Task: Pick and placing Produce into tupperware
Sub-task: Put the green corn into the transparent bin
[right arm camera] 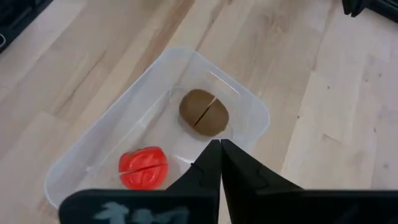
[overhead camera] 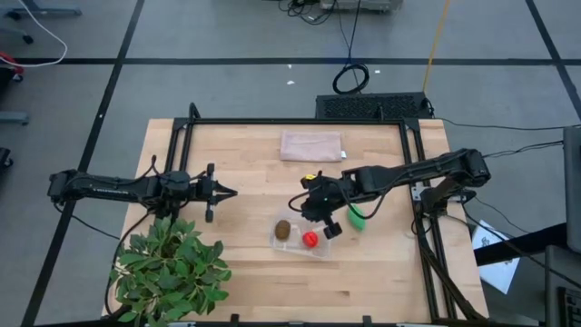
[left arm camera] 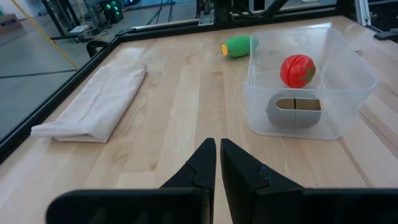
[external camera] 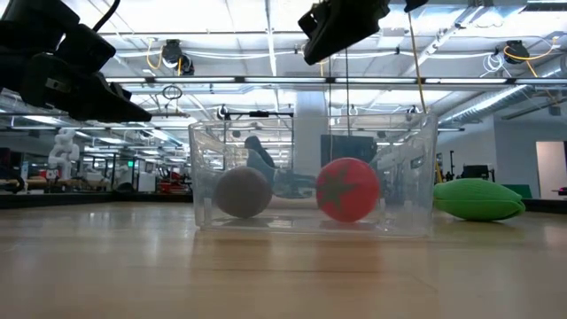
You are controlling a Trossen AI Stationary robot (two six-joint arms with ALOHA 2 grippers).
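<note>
At the table's left edge, above the leafy potted plant (overhead camera: 168,268), the left gripper (overhead camera: 227,192) waits with its fingers (left arm camera: 200,169) pressed together, holding nothing. Toward the middle, the clear tupperware (overhead camera: 320,250) holds the brown kiwi (overhead camera: 283,229) and, beside it, the red tomato (overhead camera: 310,239). The right gripper (overhead camera: 317,216) hovers just above the container, its fingers (right arm camera: 209,163) also pressed together and empty. Just right of the container, the green oval fruit (overhead camera: 357,217) lies on the bare wood. A folded beige cloth (overhead camera: 310,145) lies near the far edge.
</note>
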